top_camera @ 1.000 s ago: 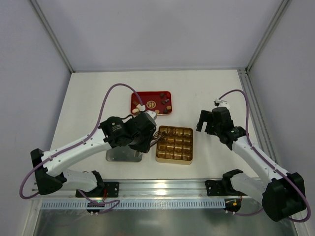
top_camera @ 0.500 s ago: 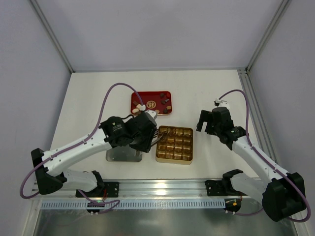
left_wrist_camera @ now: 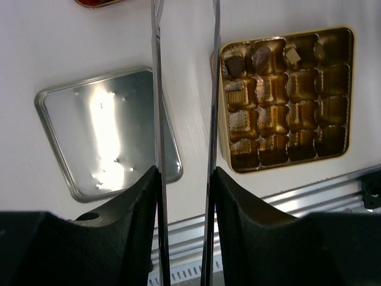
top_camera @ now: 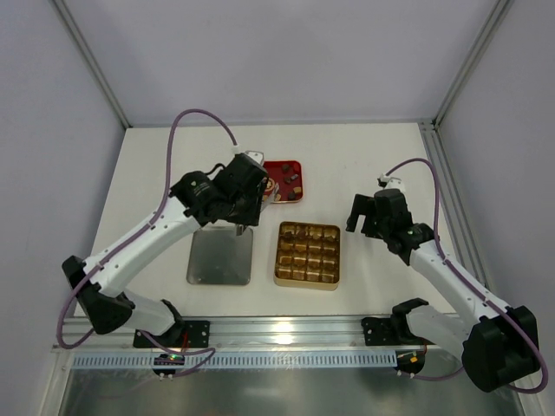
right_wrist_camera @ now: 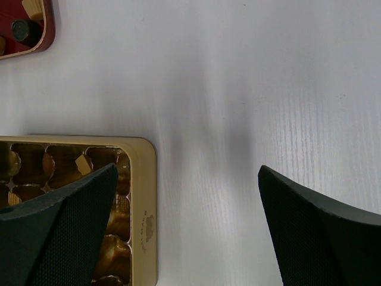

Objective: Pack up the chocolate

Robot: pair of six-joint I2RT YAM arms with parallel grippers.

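We've got the gold tin (top_camera: 308, 254) sitting mid-table (top_camera: 347, 156). Just left of it the silver lid (top_camera: 220, 256) lies flat, close to the tin but not touching. Behind them sits the red tray (top_camera: 290, 163), and here's the snag: from overhead the left arm (top_camera: 147, 238) hangs over the tray's left half, so only its right part shows.

The chocolate (top_camera: 296, 180) is split between two places. A few dark pieces lie in the tray, and from the left wrist we count at least three pieces (left_wrist_camera: 235, 62) in the tin's row nearest the tray.

The left arm reaches forward and inward with its elbow up and its wrist above the lid's far edge. The left gripper (left_wrist_camera: 186, 18) shows two long thin metal fingers (left_wrist_camera: 157, 89) held apart with nothing between them. The right arm (top_camera: 451, 277) stretches forward on its own side. The right gripper (right_wrist_camera: 187, 170) hovers over bare table, right of the tin, its pads (right_wrist_camera: 309, 226) spread wide and empty.
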